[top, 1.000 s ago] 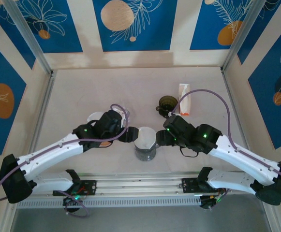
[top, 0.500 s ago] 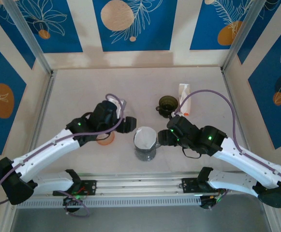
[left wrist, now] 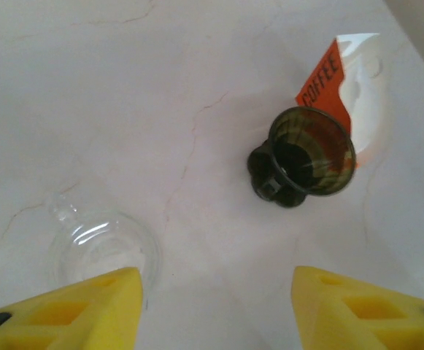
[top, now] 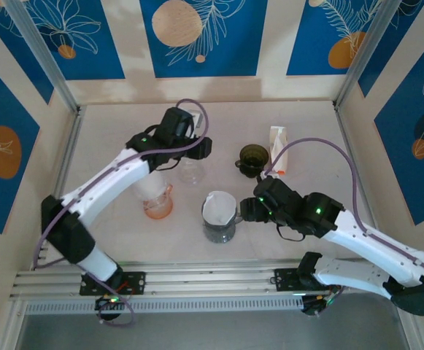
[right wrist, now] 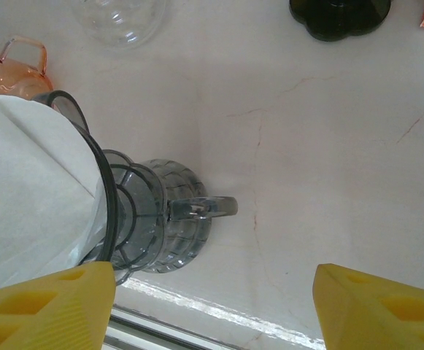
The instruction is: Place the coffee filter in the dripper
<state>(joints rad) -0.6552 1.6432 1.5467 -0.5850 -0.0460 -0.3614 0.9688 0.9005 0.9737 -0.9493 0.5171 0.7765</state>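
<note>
A white paper coffee filter (top: 217, 207) sits inside the grey glass dripper (top: 220, 227) at the front middle of the table. In the right wrist view the filter (right wrist: 29, 197) fills the dripper's mouth, and the glass jug under the dripper points its handle to the right. My right gripper (top: 244, 210) is open just right of the dripper, its yellow fingertips (right wrist: 387, 310) apart with nothing between them. My left gripper (top: 202, 147) is open farther back, above the table, also holding nothing (left wrist: 215, 306).
A dark green dripper (left wrist: 306, 157) stands beside an orange-and-white coffee packet (left wrist: 350, 95) at the back right. A clear glass cup (top: 190, 173) sits below the left gripper. An orange glass jug (top: 157, 203) stands left of the grey dripper.
My left arm has swung away from the grey dripper toward the back of the table, past the clear cup. The filter stays in the dripper. The right gripper has barely moved.
</note>
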